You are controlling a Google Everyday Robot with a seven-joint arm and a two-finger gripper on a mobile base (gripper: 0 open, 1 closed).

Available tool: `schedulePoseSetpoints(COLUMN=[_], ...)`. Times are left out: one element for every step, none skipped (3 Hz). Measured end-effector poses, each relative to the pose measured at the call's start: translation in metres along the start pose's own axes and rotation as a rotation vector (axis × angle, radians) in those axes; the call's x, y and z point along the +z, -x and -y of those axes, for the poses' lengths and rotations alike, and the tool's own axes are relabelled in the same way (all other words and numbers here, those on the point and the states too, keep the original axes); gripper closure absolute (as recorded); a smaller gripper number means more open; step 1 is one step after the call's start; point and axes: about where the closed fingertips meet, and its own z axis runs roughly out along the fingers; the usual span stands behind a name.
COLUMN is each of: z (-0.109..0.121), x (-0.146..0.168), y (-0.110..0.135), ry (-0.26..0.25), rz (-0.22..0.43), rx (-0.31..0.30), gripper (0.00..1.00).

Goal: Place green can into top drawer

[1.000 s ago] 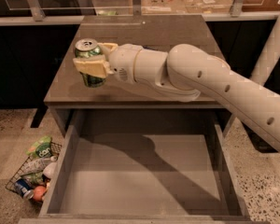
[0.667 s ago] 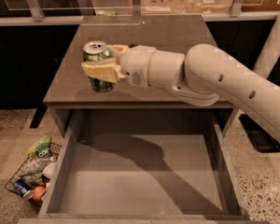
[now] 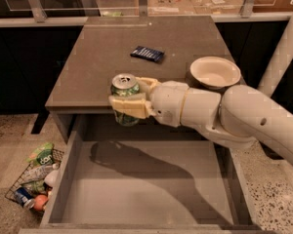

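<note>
The green can (image 3: 124, 89), light green with a silver top, is held upright in my gripper (image 3: 132, 95). The cream fingers (image 3: 128, 106) are shut on its sides. The can hangs in the air over the front edge of the grey table (image 3: 97, 52), just above the back left part of the open top drawer (image 3: 151, 189). The drawer is pulled out wide and its flat grey bottom is bare, with the arm's shadow across it. My arm reaches in from the right.
A flat dark blue packet (image 3: 147, 53) lies on the table's middle. A cream bowl (image 3: 215, 73) stands at the table's right front, just behind my arm. A wire basket of cans and packets (image 3: 34, 179) sits on the floor left of the drawer.
My gripper has carried the green can off the table's left part, forward and to the right, to above the drawer's back edge. The packet and bowl now show.
</note>
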Motion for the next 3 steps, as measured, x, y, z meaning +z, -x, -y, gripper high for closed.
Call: schedulePoseSetpoints(z=[-0.015,-0.02,-0.018], x=[-0.021,-0.023,-0.008], y=[-0.038,-0.063,-0.072], ry=[0.01,0.037,0.098], rz=[-0.015,-0.041,-0.072], rx=[0.021,0.017,-0.022], gripper=[1.0,1.0,1.0])
